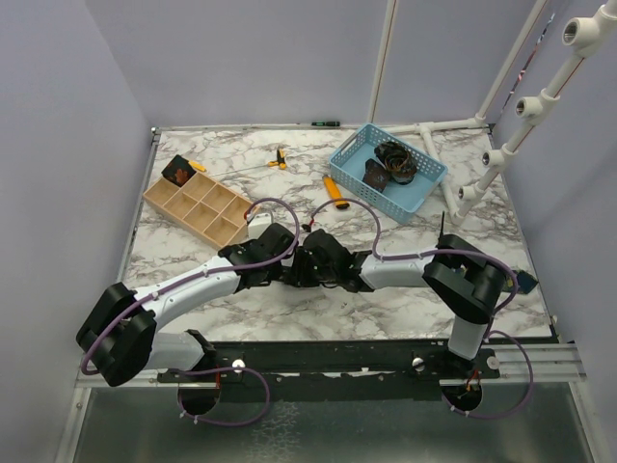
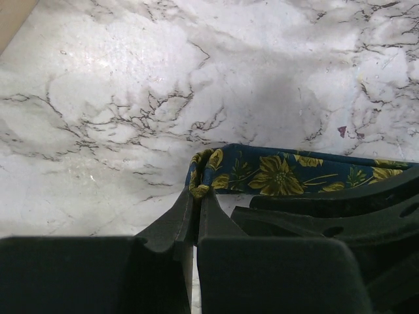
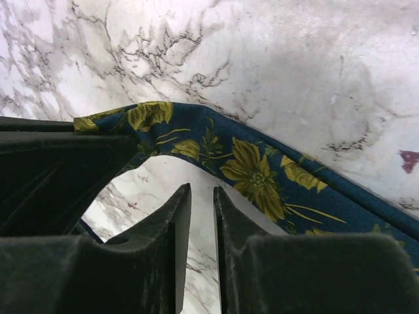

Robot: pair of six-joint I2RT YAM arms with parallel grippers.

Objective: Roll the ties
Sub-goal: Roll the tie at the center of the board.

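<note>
The navy tie with yellow-green flowers lies across the marble. Its folded end is pinched in my left gripper, which is shut on it. In the right wrist view the same tie arches just past my right gripper. That gripper's jaws stand a narrow gap apart, with only marble showing between them. From above, both grippers meet at the table's middle and hide the tie's folded end. A dark coiled tie sits in the blue basket.
A wooden divided tray stands at the back left with a small dark coil in one corner compartment. Orange-handled tools lie between tray and basket. A white pipe frame rises at the back right.
</note>
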